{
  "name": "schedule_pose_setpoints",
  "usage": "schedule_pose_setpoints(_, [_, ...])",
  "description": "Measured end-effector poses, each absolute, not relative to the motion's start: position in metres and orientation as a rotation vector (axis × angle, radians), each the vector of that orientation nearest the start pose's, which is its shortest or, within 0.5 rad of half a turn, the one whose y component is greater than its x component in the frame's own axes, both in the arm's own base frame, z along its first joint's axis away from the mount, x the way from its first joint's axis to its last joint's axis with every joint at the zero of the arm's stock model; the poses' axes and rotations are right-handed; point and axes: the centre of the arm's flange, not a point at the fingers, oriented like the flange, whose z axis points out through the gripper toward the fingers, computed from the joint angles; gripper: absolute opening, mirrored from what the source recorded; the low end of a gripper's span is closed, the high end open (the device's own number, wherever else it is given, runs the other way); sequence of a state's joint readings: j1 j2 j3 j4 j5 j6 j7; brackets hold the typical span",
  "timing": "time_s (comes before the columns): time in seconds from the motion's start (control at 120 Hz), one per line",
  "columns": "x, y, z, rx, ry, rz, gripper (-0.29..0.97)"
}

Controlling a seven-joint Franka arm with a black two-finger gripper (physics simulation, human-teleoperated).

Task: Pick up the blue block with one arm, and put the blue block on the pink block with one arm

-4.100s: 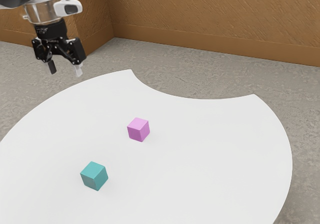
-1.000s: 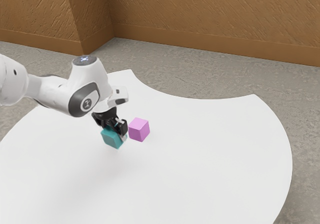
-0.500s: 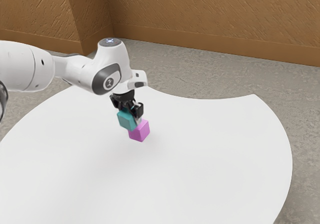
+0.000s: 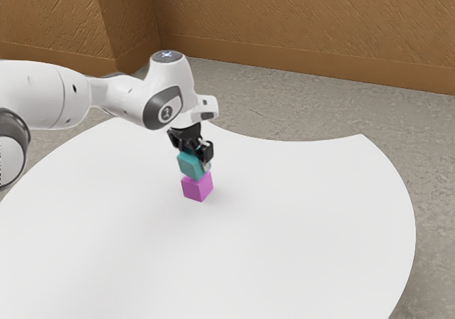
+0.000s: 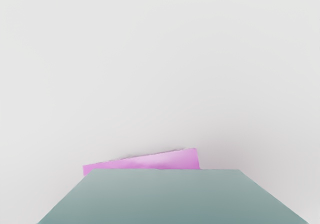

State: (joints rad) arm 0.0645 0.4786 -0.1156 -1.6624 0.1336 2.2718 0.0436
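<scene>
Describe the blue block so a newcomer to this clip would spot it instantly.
Start at the white table and follow the white arm to its black fingers. The blue block is the teal cube clamped between them, directly over the pink block; it is the upper cube, the pink one the lower.

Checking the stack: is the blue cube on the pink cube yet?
Blue cube sits directly over the pink cube, black gripper shut on it; whether they touch, cannot tell.
</scene>
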Motion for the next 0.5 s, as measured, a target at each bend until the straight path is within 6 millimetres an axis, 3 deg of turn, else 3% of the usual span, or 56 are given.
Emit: schedule_pose_setpoints(0.5, [0.6888, -0.0176, 0.3386, -3.130, 0.117, -0.174, 0.31])
